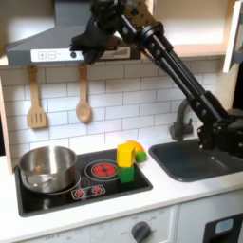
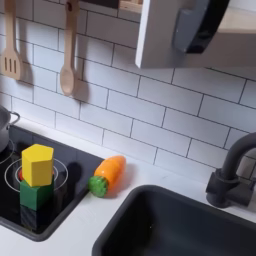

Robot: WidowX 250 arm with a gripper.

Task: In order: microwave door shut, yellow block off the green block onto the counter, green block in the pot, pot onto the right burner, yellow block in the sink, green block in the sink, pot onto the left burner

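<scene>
In the first exterior view we are seeing the arm reaching up toward eleven o'clock, its gripper (image 1: pixel 87 40) blurred, so we cannot tell its jaws' state. The yellow block (image 1: pixel 126 153) is sitting atop the green block (image 1: pixel 126 174), far below at five o'clock. In the second exterior view we are finding the yellow block (image 2: pixel 37 164) stacked on the green block (image 2: pixel 34 195), at nine o'clock of the sink (image 2: pixel 150 215).

The arm (image 1: pixel 180 81) is matte black, built of blocky jointed segments.

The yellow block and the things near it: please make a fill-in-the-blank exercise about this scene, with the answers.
1. The yellow block stands on top of the ____ block.
2. The pot sits on the burner at the first exterior view's ____.
3. The toy vegetable lies on the counter between the cooktop and the ____.

Answers: green; left; sink
</scene>
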